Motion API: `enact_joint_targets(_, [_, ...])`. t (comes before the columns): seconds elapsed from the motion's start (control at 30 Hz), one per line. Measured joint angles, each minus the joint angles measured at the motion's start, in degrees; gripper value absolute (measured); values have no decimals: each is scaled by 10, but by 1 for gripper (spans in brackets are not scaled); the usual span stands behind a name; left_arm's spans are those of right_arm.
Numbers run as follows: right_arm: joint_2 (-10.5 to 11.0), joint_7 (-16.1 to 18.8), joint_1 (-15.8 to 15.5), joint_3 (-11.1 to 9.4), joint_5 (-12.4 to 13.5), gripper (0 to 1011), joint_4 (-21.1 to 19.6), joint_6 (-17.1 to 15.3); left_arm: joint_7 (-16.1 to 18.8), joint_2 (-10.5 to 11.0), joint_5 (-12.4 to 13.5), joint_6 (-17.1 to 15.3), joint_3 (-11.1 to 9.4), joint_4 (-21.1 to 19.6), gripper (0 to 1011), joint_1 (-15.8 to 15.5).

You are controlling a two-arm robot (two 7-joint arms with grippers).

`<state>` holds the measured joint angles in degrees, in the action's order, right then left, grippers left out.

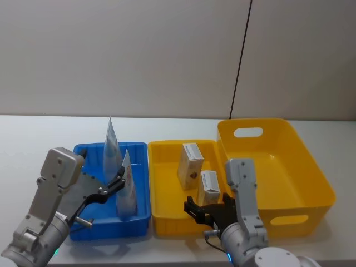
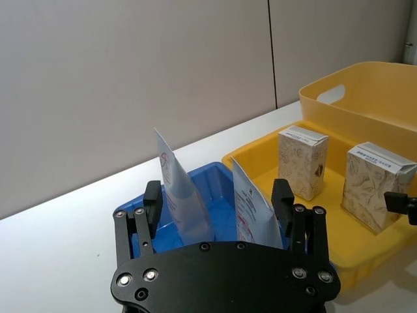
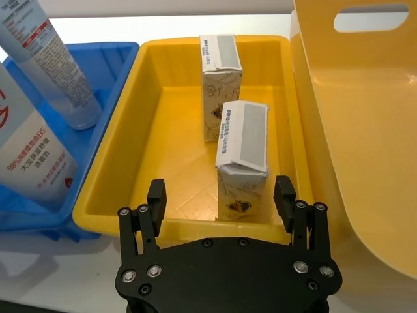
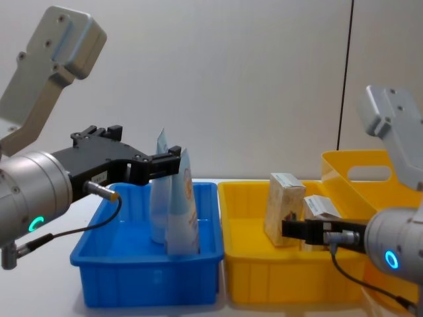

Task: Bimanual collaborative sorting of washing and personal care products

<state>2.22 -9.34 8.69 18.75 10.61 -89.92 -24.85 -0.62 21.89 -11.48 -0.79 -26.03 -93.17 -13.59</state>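
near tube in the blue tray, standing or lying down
Standing, crimped end up: the near tube rises from the blue tray floor, left gripper close by.

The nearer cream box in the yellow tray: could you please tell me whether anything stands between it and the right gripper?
Nothing visible does. The right gripper, open, is lined up just short of the nearer cream box; only the yellow tray's low near wall lies beneath that path. The other box stands behind it.
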Motion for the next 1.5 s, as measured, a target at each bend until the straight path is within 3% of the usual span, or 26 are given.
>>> enact_joint_targets(1.1, [-24, -15, 53, 2, -41, 1001, 87, 36, 0, 0, 0, 0, 0, 0, 1001, 0])
enact_joint_targets(1.33, [-25, -15, 56, 2, -43, 859, 94, 38, 0, 0, 0, 0, 0, 0, 1001, 0])
enact_joint_targets(1.5, [-26, -15, 58, 2, -44, 677, 97, 40, 0, 0, 0, 0, 0, 0, 1001, 0])
